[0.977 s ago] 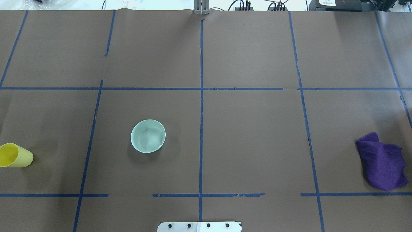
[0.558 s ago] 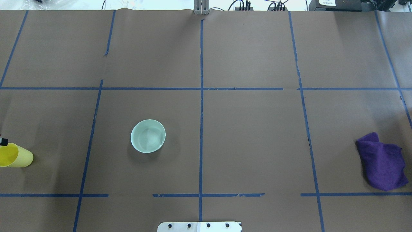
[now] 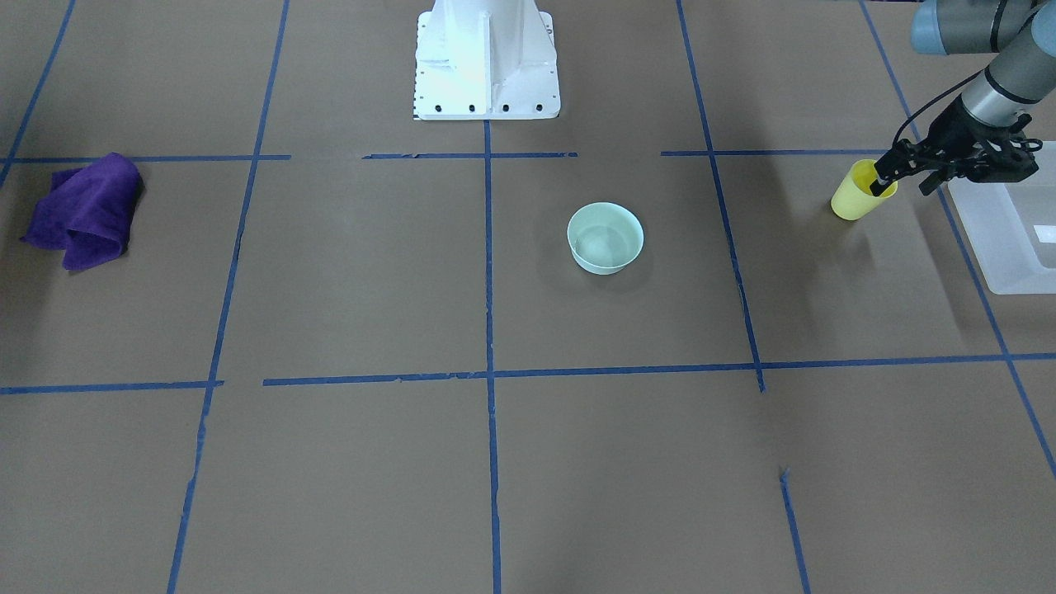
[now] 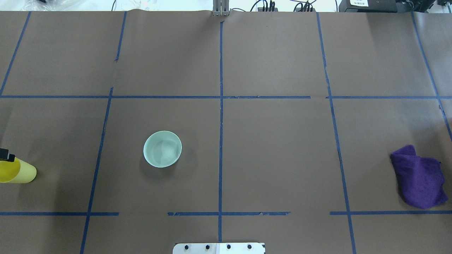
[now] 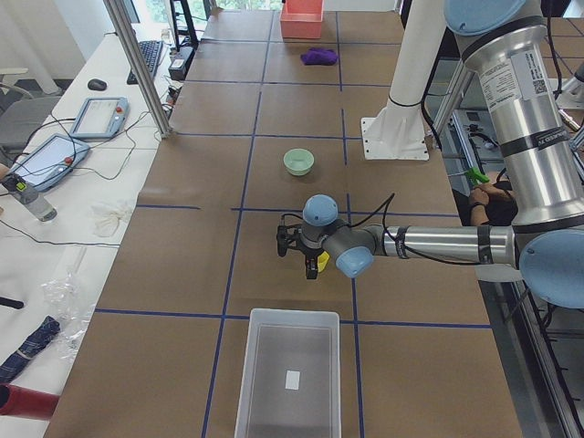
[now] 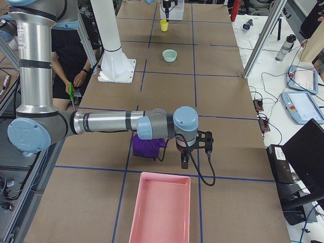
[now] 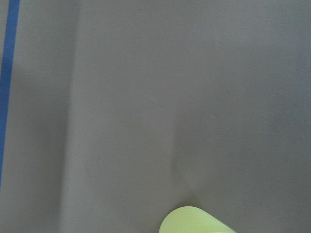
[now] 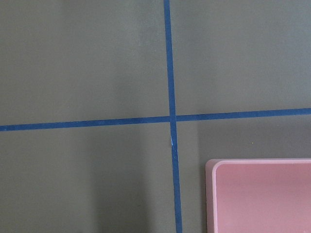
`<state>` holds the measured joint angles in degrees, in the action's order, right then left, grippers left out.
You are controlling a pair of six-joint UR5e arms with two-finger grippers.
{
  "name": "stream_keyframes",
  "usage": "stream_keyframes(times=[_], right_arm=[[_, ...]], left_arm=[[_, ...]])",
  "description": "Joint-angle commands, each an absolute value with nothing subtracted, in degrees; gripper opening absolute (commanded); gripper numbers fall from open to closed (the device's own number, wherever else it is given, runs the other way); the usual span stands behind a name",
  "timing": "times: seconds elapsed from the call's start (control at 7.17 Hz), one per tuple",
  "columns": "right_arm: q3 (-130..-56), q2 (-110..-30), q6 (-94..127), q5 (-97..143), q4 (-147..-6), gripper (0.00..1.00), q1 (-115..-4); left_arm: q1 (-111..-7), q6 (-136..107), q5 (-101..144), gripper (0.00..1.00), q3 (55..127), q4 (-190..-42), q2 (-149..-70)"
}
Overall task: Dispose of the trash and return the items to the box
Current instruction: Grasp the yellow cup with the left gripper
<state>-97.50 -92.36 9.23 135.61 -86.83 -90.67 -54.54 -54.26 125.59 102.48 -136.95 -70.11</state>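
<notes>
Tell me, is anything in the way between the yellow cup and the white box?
No, nothing visible stands between the yellow cup and the white box beside it. The left gripper is open at the cup's rim, one finger just above it.

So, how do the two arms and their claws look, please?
The left arm and right arm are silver tubes with pale blue joint caps. The left claw and right claw are black, each with a looping black cable.
</notes>
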Motion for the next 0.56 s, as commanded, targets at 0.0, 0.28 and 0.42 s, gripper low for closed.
stream_keyframes(times=[0.0,0.28,0.42], right_arm=[[-97.38,-92.37,9.14,135.88,-86.84,1.00,-90.70],[-97.29,-92.46,9.14,136.76,-86.84,1.00,-90.70],[-97.12,-92.55,9.14,136.93,-86.92,1.00,-90.62]], left_arm=[[-53.70,-53.70,125.51,1.00,102.57,-137.28,-69.96],[-52.65,-51.79,125.42,1.00,102.48,-140.26,-66.65],[-52.56,-51.25,125.42,1.00,102.39,-140.27,-66.45]])
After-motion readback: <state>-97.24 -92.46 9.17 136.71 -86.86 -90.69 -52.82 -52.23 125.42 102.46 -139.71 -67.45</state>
